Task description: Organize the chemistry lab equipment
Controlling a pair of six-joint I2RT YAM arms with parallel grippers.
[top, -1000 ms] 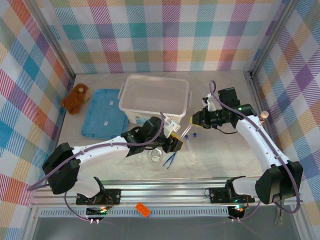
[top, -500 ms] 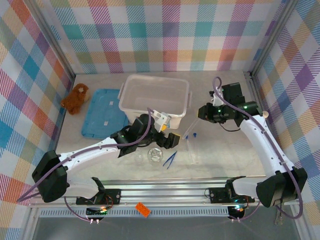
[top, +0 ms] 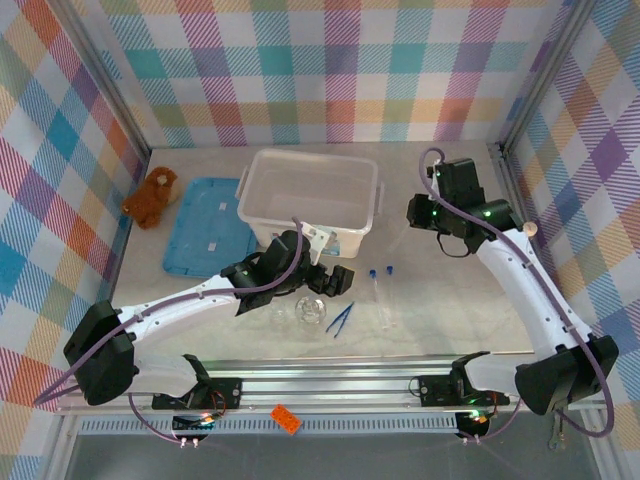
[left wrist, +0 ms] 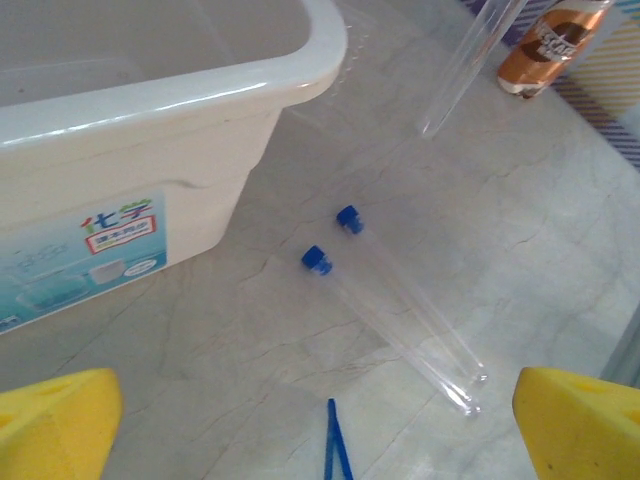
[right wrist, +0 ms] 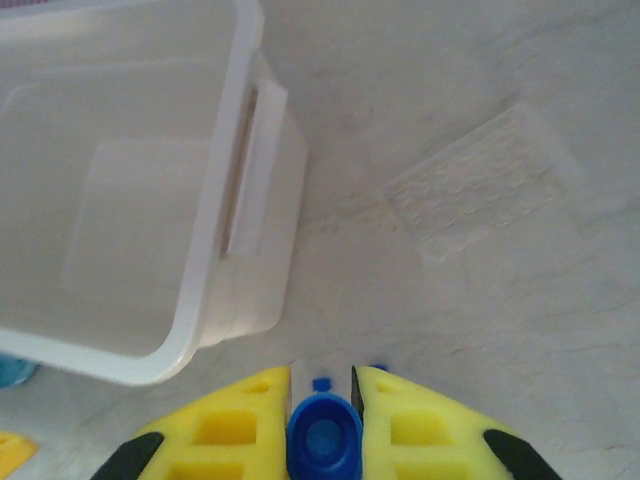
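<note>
the white translucent plastic bin (top: 312, 195) served as landmark. the left arm stretched from its base to the bin's near wall, its left gripper (top: 332, 277) spread wide. the right arm arched up beside the bin's right end, the right gripper (right wrist: 322, 380) pinching a blue-capped clear test tube (right wrist: 323, 435). two more capped tubes (left wrist: 400, 340), a clear round petri dish (top: 310, 312) and slim blue tweezers (top: 340, 318) lay before the bin.

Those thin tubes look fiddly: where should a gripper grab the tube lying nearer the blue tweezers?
Probably beside its blue cap, from straight above, fingers straddling the tube: it lies flat, and the other tube sits farthest away there.
</note>
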